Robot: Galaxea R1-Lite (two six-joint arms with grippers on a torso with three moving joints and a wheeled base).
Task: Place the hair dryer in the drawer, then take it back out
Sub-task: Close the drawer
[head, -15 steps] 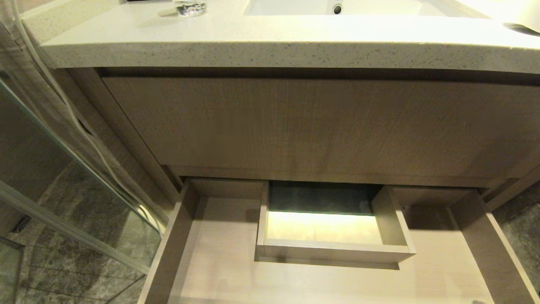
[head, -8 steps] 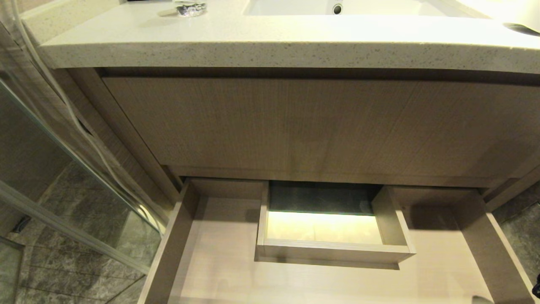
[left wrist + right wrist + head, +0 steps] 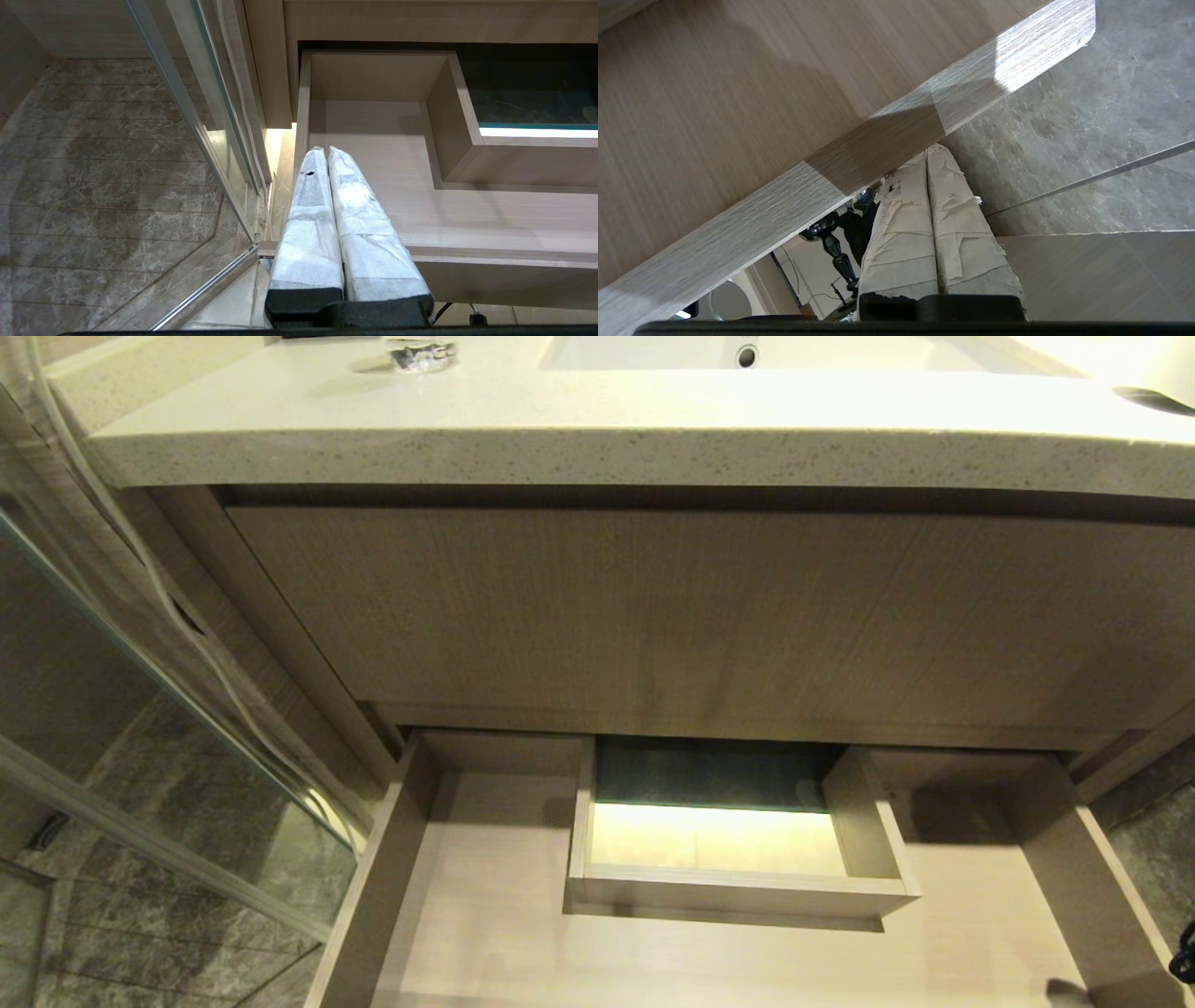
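under the stone counter (image 3: 579,439), the open drawer (image 3: 859,140) edge touches the closed right hand (image 3: 927,156).

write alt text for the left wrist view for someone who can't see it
The left claw, its two white-wrapped fingers pressed shut and empty, hangs over the left front corner of the open wood-grain drawer. The visible part of the drawer holds nothing, with a boxed cutout at its back. A glass panel and grey marble floor lie beside it.
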